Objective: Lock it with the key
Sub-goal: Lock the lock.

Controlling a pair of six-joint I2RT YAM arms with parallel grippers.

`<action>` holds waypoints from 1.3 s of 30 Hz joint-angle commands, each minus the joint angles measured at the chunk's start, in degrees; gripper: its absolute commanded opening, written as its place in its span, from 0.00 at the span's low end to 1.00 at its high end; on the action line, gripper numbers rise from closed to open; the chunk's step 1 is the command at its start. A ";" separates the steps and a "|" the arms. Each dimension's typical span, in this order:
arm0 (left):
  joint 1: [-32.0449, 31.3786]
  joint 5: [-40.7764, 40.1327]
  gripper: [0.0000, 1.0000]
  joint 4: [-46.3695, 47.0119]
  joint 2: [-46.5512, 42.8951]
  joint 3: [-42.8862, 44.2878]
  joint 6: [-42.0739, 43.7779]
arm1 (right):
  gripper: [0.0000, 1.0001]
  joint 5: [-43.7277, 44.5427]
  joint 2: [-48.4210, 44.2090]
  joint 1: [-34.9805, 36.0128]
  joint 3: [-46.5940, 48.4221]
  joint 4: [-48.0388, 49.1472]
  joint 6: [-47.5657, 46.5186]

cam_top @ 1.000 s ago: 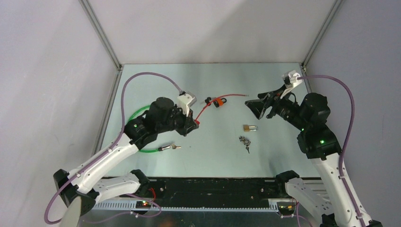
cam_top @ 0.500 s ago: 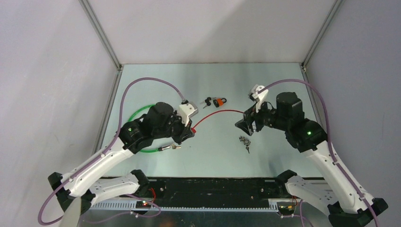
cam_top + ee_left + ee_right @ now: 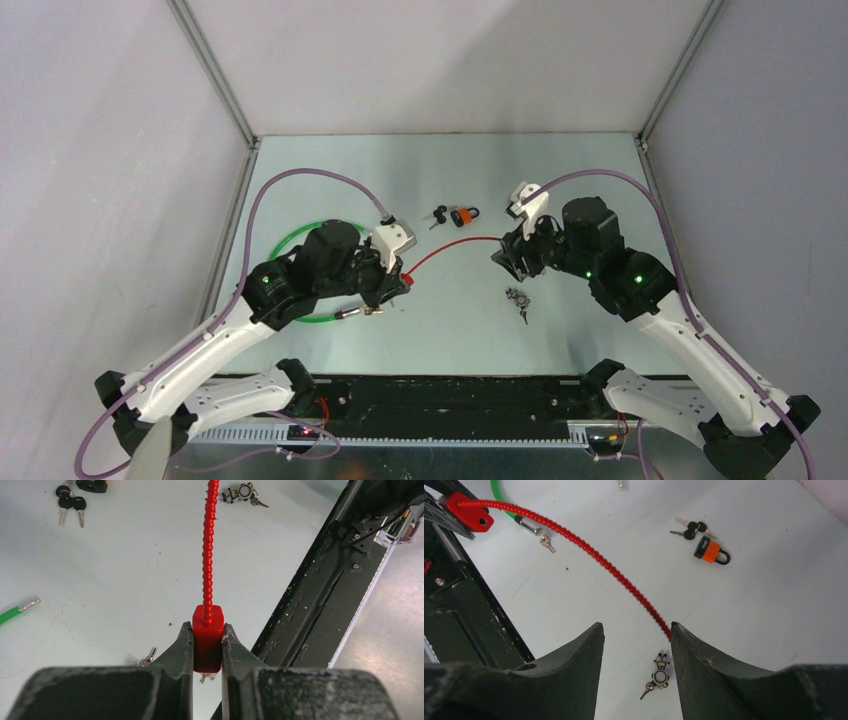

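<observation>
Red ribbed cable lock (image 3: 209, 555) is pinched in the left gripper (image 3: 207, 630), the right gripper (image 3: 636, 627) held spread above a small metal key bunch (image 3: 658, 672) untouched on the pale table (image 3: 774, 605); locking judged unstarted.

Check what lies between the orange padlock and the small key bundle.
Only the red cable crosses between the orange padlock and the key bundle; this is clearest in the top view.
</observation>
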 commanded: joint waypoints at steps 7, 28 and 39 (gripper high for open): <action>-0.45 0.25 0.00 1.10 -1.20 2.49 1.30 | 0.68 -8.64 -4.10 -6.02 -0.21 1.59 -0.44; -0.81 4.85 0.00 2.20 -2.41 4.36 -1.18 | 0.00 -8.30 2.93 -4.79 0.19 2.70 3.95; -0.80 7.64 0.00 25.15 -1.21 -0.41 -16.35 | 0.00 -13.52 -3.71 -0.43 -15.65 49.96 38.94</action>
